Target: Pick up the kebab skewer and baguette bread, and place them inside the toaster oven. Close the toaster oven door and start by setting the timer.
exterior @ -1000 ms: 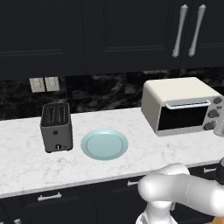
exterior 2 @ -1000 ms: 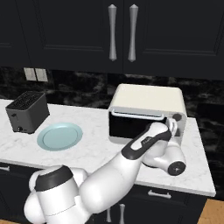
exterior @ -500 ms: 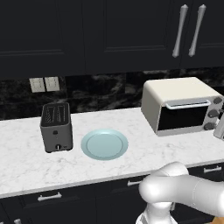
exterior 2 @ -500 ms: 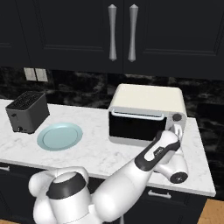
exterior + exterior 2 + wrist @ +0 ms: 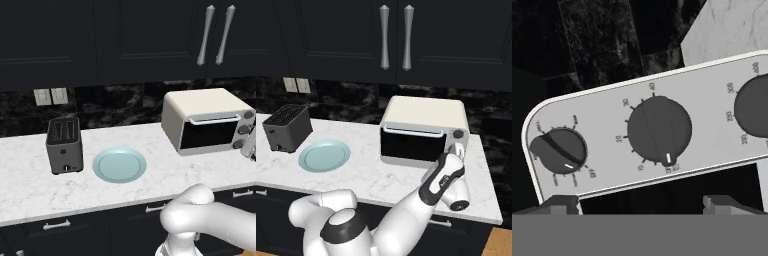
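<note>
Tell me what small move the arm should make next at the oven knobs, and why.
Probably ease the open gripper forward onto the middle knob. The toaster oven door looks closed, the plate is bare, and that knob sits between the fingertips, not yet touched.

The toaster oven (image 5: 423, 129) is a cream-white box with a rounded top, standing on the marble counter against the dark backsplash. The toaster oven door (image 5: 412, 146), dark glass under a silver bar handle, is shut. What lies inside cannot be made out through the glass.
</note>
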### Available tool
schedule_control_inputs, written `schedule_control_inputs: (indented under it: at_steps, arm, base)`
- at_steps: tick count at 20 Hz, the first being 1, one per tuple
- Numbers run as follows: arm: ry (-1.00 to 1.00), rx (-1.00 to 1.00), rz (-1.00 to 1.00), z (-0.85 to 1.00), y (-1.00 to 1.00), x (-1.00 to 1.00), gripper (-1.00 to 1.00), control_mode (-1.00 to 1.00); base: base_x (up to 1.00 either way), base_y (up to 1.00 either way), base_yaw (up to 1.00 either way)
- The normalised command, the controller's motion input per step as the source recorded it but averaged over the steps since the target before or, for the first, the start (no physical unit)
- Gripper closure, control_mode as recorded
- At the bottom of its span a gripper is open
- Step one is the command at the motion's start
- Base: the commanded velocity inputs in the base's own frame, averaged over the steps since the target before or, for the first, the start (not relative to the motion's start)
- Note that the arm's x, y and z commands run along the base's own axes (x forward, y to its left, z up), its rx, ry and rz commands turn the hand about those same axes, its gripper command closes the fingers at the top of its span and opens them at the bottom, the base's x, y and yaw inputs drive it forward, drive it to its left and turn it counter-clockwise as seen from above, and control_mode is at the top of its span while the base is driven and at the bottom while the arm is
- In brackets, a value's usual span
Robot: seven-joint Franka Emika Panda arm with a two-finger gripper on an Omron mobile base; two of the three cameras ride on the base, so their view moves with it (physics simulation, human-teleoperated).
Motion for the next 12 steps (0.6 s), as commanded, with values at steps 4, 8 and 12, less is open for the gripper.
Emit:
schedule_control_inputs:
  at_steps: [4, 8, 12]
  arm:
    - [0.00, 0.00, -0.02, -0.17, -0.21, 0.10, -1.00, -1.00]
    - [0.00, 0.00, -0.02, -0.05, -0.21, 0.20, -1.00, -1.00]
    - [0.00, -0.02, -0.03, -0.14, -0.14, 0.22, -1.00, -1.00]
  base:
    - [0.00, 0.00, 0.00]
    - [0.00, 0.00, 0.00]
    - [0.00, 0.00, 0.00]
